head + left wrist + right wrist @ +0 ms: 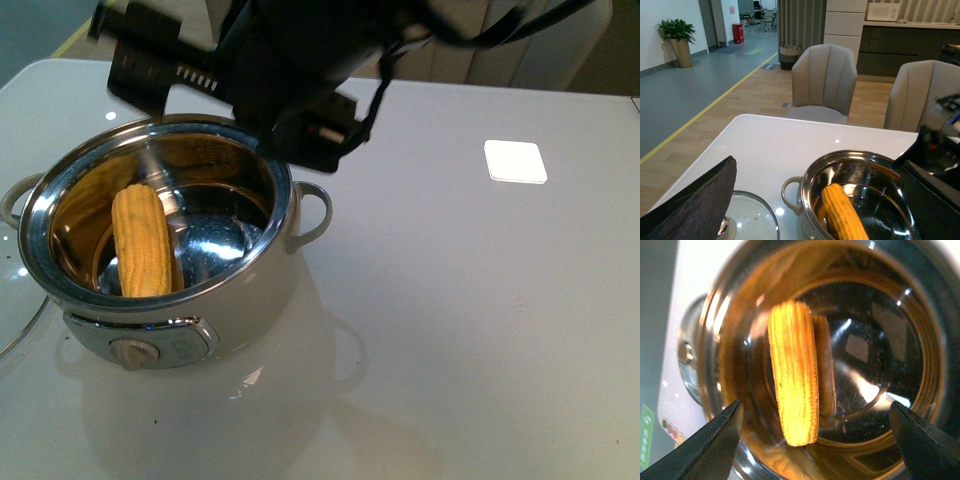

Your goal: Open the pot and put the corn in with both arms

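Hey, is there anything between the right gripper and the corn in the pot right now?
Nothing visible. The right gripper hangs over the open pot with its jaws spread wide, and the corn lies bare inside on the steel bottom. The glass lid is off, resting on the table beside the pot.

Two grey upholstered chairs [826,80] stood behind the glossy white bench [770,145]; beyond lay wood flooring [740,95] with a yellow line, a potted plant [677,40] against the white wall, dark cabinets [890,55].
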`<action>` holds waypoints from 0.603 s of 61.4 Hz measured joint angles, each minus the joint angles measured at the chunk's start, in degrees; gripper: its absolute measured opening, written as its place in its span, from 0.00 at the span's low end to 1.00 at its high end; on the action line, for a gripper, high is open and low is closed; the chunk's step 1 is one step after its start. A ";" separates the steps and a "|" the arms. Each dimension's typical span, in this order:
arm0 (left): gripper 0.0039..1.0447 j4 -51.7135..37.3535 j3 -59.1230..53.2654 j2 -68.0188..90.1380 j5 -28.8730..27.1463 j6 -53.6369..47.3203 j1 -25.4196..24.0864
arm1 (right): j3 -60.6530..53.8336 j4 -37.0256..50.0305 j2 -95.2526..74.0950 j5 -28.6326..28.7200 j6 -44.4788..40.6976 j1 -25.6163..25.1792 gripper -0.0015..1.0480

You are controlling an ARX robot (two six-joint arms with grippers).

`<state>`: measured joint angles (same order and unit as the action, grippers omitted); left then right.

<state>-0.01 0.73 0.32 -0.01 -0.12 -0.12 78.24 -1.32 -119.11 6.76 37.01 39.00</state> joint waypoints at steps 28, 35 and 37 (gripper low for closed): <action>0.94 0.00 0.00 0.00 0.00 0.00 0.00 | -29.57 4.61 35.47 1.18 -6.67 -16.74 0.88; 0.94 0.00 0.00 0.00 0.00 0.00 0.00 | -36.02 2.05 44.06 0.98 -10.88 -22.73 0.88; 0.94 0.00 0.00 0.00 0.00 0.00 0.00 | -37.53 1.27 46.14 1.01 -11.93 -24.00 0.88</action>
<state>-0.01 0.73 0.32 -0.01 -0.12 -0.12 40.71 -0.05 -72.97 7.77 25.08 15.00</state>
